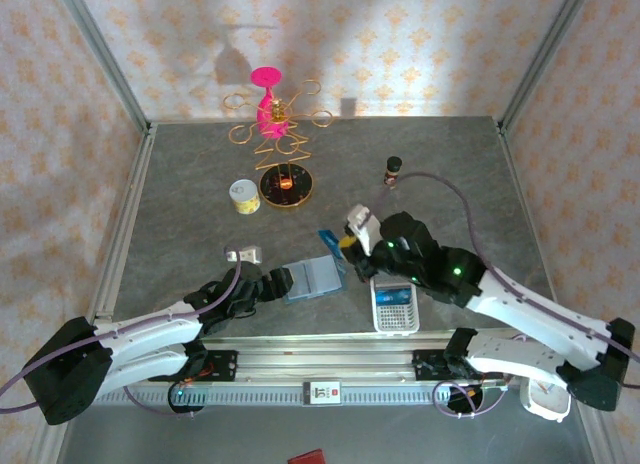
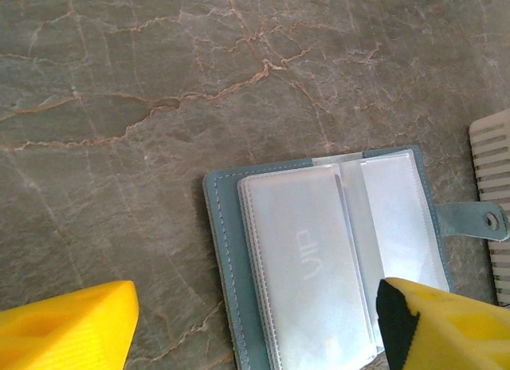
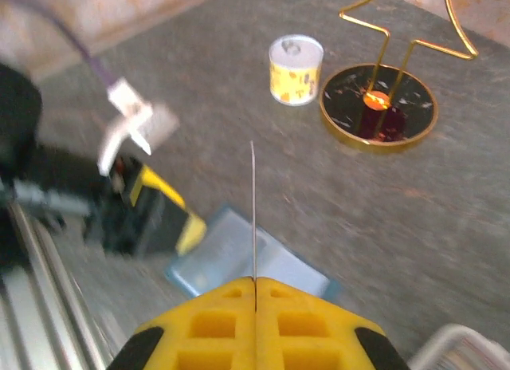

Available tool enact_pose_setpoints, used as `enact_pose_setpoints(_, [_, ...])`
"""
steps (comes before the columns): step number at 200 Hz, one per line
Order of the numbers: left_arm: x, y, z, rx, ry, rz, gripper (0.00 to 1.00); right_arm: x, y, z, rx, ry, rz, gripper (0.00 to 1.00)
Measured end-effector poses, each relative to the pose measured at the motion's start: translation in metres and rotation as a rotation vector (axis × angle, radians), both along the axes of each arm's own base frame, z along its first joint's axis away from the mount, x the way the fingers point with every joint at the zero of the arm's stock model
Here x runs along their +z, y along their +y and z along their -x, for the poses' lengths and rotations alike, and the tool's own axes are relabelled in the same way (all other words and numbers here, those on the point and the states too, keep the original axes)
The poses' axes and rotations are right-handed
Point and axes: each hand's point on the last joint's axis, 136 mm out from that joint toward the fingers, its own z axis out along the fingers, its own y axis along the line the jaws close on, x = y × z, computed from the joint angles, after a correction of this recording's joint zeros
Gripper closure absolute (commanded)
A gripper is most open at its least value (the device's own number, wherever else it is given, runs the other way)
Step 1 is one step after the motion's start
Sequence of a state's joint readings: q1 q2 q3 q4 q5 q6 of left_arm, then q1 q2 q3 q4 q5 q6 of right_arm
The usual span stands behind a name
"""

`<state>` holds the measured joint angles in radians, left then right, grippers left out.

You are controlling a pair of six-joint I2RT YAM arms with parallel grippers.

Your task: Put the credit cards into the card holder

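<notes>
The teal card holder (image 1: 314, 278) lies open on the table, its clear sleeves facing up (image 2: 335, 258) and its tab (image 2: 478, 221) pointing right. My left gripper (image 1: 272, 284) is open at the holder's left edge; the yellow fingers (image 2: 64, 330) straddle the left page, with nothing between them but the holder. My right gripper (image 1: 350, 242) is well above and to the right of the holder, shut on a bright blue credit card (image 1: 328, 239). In the right wrist view the card (image 3: 253, 202) appears edge-on as a thin upright line over the holder (image 3: 239, 262).
A long white slotted tray (image 1: 395, 306) sits right of the holder, its edge close to the tab (image 2: 494, 147). Further back stand a small yellow can (image 1: 243, 195), a gold wire stand (image 1: 286, 187) with a pink piece, and a small dark bottle (image 1: 393, 166).
</notes>
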<state>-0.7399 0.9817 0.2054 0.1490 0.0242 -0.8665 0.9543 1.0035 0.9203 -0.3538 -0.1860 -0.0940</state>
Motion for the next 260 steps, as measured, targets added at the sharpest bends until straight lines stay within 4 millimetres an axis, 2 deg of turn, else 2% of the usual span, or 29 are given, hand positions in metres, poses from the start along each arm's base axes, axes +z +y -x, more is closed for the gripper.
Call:
enact_pose_setpoints(11, [-0.001,0.0,0.0,-0.001,0.002,-0.004,0.33,-0.006,0.014,-0.005,-0.028,0.07,-0.066,1.0])
enact_pose_setpoints(19, [-0.001,0.0,0.0,0.0,0.003,-0.003,0.37,-0.017,0.024,-0.007,-0.05,0.138,-0.116,1.0])
enact_pose_setpoints(35, [-0.001,0.001,0.0,0.002,0.005,-0.005,0.4,-0.056,0.035,-0.007,-0.102,0.293,-0.186,1.0])
enact_pose_setpoints(61, [-0.006,0.001,0.001,0.001,0.02,-0.02,0.44,-0.119,0.033,-0.003,-0.221,0.492,-0.189,1.0])
enact_pose_setpoints(78, [-0.01,0.001,0.001,-0.002,0.034,-0.031,0.48,-0.139,0.029,-0.005,-0.288,0.546,-0.195,1.0])
enact_pose_setpoints(139, [-0.019,-0.003,0.003,-0.019,0.064,-0.035,0.55,-0.159,0.038,-0.015,-0.348,0.597,-0.247,1.0])
enact_pose_setpoints(214, [-0.02,-0.008,0.003,-0.034,0.07,-0.022,0.6,-0.182,0.031,-0.031,-0.419,0.605,-0.216,1.0])
enact_pose_setpoints(260, [-0.02,-0.008,0.003,-0.034,0.069,-0.021,0.6,-0.181,0.035,-0.034,-0.41,0.602,-0.238,1.0])
